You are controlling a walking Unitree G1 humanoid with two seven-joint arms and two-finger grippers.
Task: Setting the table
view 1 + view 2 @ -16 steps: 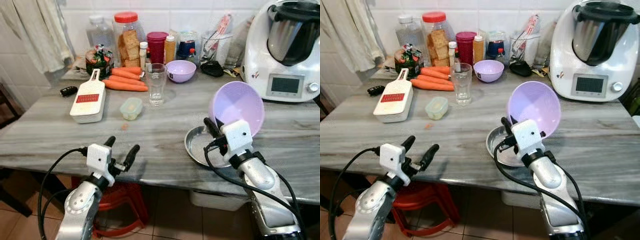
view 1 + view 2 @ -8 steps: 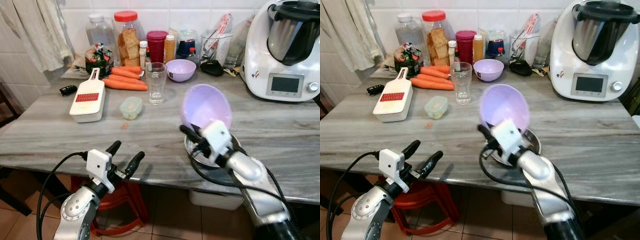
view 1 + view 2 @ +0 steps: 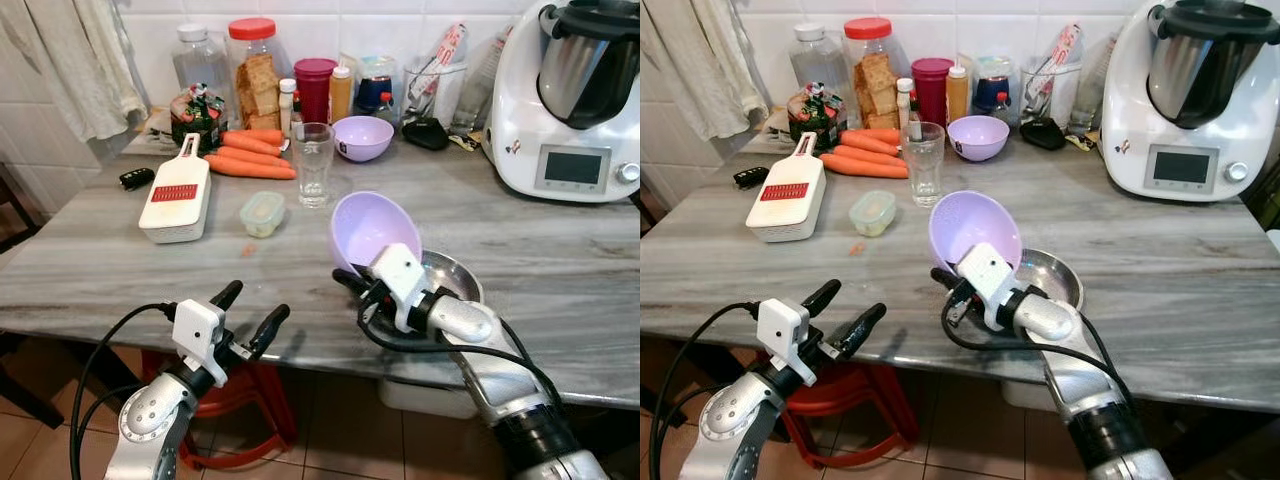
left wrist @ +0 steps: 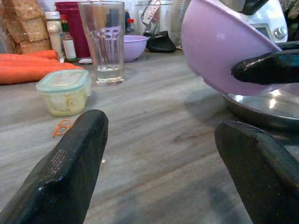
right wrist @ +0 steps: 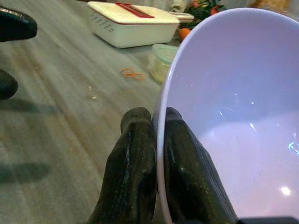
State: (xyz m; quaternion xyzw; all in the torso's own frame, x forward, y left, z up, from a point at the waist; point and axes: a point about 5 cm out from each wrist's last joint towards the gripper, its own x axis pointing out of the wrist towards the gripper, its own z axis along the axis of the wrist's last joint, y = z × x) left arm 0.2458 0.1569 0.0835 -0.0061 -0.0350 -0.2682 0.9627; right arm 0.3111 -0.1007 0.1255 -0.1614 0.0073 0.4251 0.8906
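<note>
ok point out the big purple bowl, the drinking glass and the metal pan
big purple bowl (image 3: 368,228), left eye view, on its inner wall
drinking glass (image 3: 313,165), left eye view, middle of its side
metal pan (image 3: 455,280), left eye view, on its bare rim right of the bowl

The right pincer (image 3: 352,281) has carried the lilac bowl (image 3: 369,229) leftward and lower, off the steel dish (image 3: 452,277)
</note>
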